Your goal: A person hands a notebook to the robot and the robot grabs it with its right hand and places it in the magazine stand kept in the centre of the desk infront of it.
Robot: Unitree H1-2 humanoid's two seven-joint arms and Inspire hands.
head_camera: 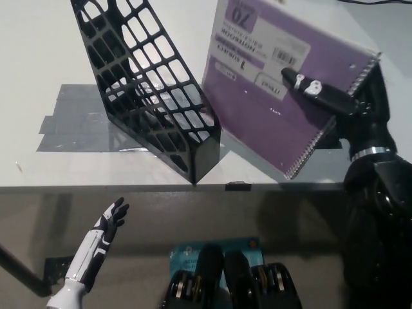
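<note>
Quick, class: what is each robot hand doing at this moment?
Left hand: open, holding nothing, resting low below the desk edge.
Right hand: shut on the purple notebook.
</note>
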